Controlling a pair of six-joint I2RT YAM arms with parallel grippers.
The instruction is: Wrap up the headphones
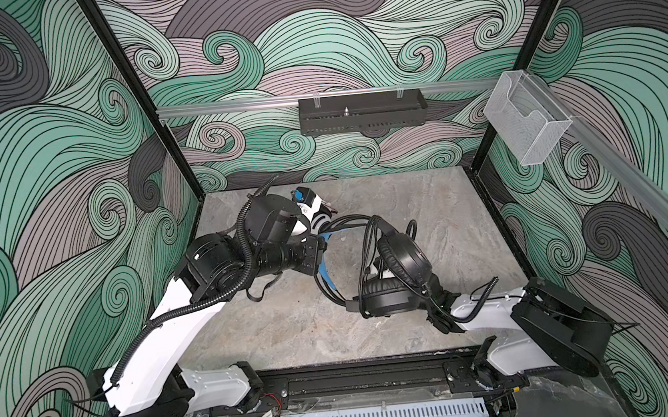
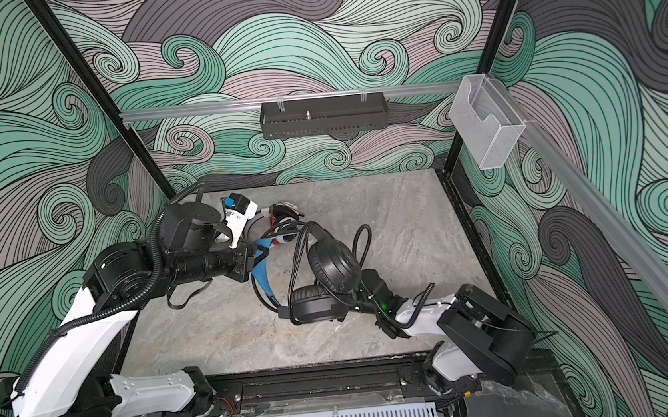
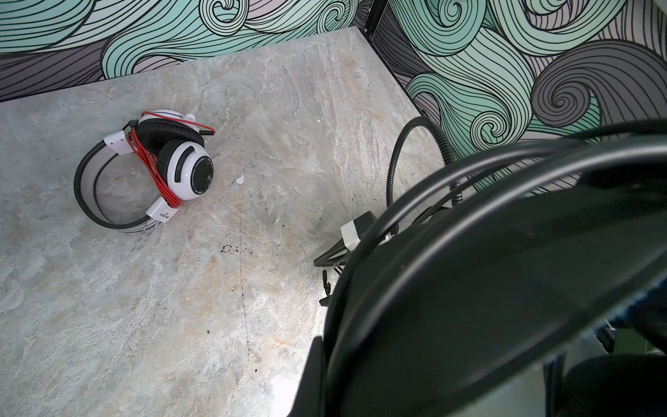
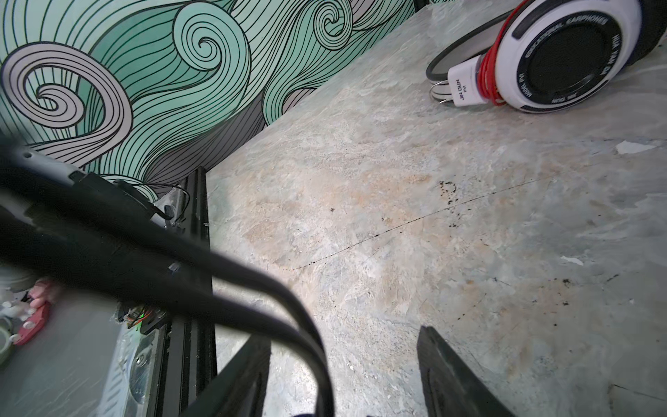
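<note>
Black headset point(image 1: 405, 255) is held up over mid-bench, one ear cup tipped up against the other, which hangs in the air. Its black cord point(image 1: 367, 252) runs in loose loops over the band and cups. The wrap has started but isn't tight.

Left claw point(image 1: 320, 242): clenched, right at the blue-lined headband. It looks like it's pinching the band, but the contact point is hidden in the left wrist view. I'm treating it as the anchor.

Right claw point(image 4: 344, 334): released, fingers well apart with bare bench point(image 3: 325, 108) showing between them. The cord crosses in front of one finger and I see no pinch on it.

Plan for this step:
- Keep the left claw locked and don't let the band rotate.
- Close the right claw on the free run of cord near the cups, not on a loop already laid.
- Lead each turn around the band with light tension, each turn beside the last, with no slack bights left hanging.
- Watch the right arm's own corrugated cable. It sits near the cord and could snag.
- Stay clear of the white headset point(image 3: 180, 162). It lies at the back left of the bench, near the left arm, with its red cord point(image 3: 151, 166) already bundled across the band ends. It looks done.

Count: 2 headsets (1 white, 1 black), 2 cords (1 red, 1 black), 2 claws. On the walls: 1 black rail tray point(image 1: 361, 116) and 1 clear holder point(image 1: 527, 124).
</note>
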